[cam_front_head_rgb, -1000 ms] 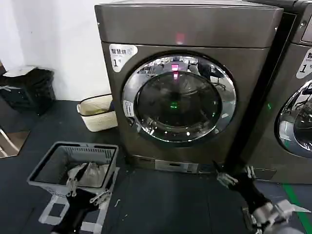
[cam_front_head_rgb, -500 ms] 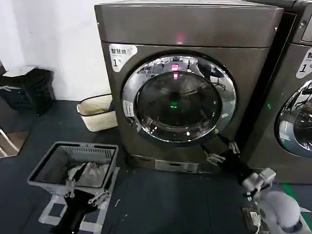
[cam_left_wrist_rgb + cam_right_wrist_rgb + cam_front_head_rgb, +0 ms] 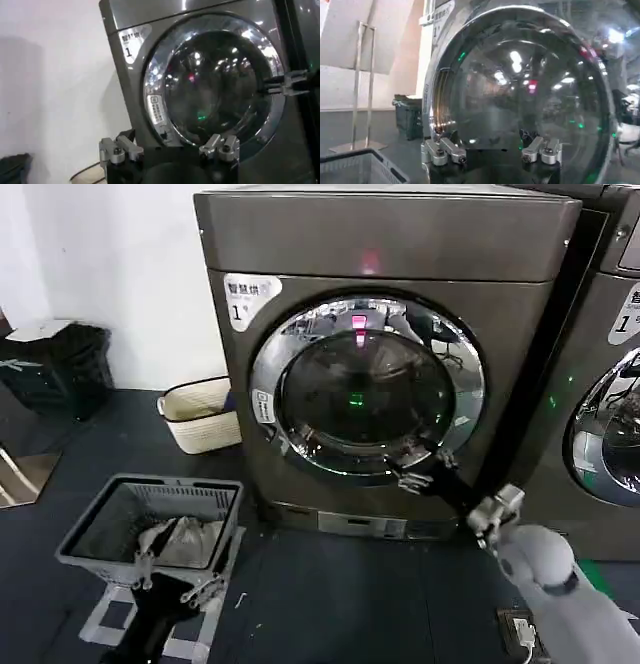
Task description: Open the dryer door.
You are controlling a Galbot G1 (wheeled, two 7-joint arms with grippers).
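Left tool (image 3: 175,584), fingers spread and released, hangs low by the grey basket (image 3: 150,524) of cloth; beyond it, a cream basket (image 3: 200,414). Ahead, the dryer (image 3: 385,244), sticker (image 3: 250,296) reading "1". Right tool (image 3: 420,469), fingers parted, meets the lower right chrome rim of the closed dryer door (image 3: 367,389).

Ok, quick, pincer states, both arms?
Left pincer: open, holding nothing, parked low by the basket.
Right pincer: open, holding nothing, at the dryer door lower rim.
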